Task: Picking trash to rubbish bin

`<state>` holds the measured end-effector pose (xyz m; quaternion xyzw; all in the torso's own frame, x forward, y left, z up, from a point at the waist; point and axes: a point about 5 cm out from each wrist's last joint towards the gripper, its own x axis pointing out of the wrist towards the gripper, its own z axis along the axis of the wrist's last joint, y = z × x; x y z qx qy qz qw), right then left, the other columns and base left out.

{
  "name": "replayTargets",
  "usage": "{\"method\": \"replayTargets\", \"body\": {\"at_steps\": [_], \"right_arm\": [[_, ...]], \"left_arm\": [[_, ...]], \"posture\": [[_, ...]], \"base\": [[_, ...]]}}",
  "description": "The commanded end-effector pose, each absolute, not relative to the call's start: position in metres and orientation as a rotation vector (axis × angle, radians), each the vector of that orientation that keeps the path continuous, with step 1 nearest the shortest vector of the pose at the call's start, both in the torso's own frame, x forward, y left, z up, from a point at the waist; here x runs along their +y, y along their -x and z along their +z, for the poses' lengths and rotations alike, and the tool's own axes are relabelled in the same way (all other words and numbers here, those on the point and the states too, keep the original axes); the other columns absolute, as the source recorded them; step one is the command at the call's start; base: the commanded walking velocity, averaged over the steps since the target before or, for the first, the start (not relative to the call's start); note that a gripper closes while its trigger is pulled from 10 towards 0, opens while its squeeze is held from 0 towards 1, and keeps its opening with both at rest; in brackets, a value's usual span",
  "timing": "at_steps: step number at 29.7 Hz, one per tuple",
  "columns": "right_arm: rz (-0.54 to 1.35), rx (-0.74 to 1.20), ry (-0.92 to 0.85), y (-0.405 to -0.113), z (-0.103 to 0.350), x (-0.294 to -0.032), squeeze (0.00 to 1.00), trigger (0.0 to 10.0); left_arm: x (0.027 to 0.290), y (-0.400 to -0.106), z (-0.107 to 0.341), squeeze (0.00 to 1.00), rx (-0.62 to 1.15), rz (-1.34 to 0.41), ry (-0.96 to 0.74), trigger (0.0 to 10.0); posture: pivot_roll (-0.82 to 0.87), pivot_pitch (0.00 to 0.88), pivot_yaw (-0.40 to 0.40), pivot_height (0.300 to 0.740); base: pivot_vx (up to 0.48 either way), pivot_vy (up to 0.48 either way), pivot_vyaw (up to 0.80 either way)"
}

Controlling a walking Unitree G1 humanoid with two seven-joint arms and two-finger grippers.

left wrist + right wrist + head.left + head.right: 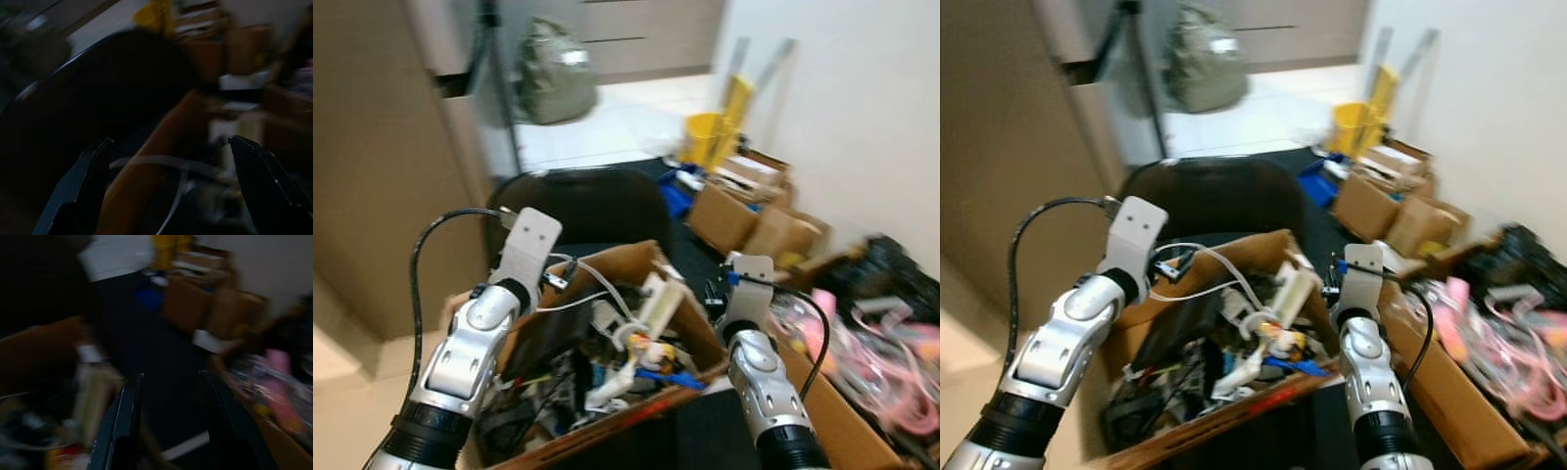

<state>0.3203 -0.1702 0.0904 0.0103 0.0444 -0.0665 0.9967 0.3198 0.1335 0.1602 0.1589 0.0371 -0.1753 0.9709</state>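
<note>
- I am looking down over an open brown cardboard box [636, 257] crammed with tangled white cables, black cords and small bits of plastic clutter [626, 357]; this jumble is the trash sitting right in front of me, between my two arms.
- My left hand [168, 188] is hovering over the box's left side, its two long black fingers [85, 191] spread wide apart and gripping nothing, with a white cable running across the gap between them.
- My right hand [168, 423] is hanging by the box's right edge, above the dark floor, fingers [120, 428] parted with only a narrow gap, also empty.
- Behind the box a large black rounded bin or chair back [582, 201] is standing; I cannot tell which, since the picture is blurring.
- To my right a second cardboard box holding pink and white plastic items [871, 352] is sitting just beside my right arm.
- Farther off, a yellow mop bucket [710, 137] and more brown cartons [744, 211] are lining the white wall, and a grey-green bag [555, 73] is resting on the pale floor.
</note>
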Motion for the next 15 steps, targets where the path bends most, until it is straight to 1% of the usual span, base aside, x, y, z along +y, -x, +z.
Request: {"method": "replayTargets", "body": {"at_steps": [1,15], "right_arm": [[-0.151,0.088,-0.029,-0.317,0.091,-0.17,0.0,10.0],[-0.203,0.104,-0.03,-0.307,0.088,-0.176,0.0,10.0]], "left_arm": [[0.133,-0.319,0.154,0.0,0.083,-0.361,-0.328,10.0],[0.139,-0.325,0.155,0.0,0.057,-0.308,-0.325,10.0]], "posture": [[0.0,0.094,0.036,0.74],[0.0,0.105,0.041,0.74]], "base": [[0.0,0.0,-0.8],[0.0,0.0,-0.8]]}}
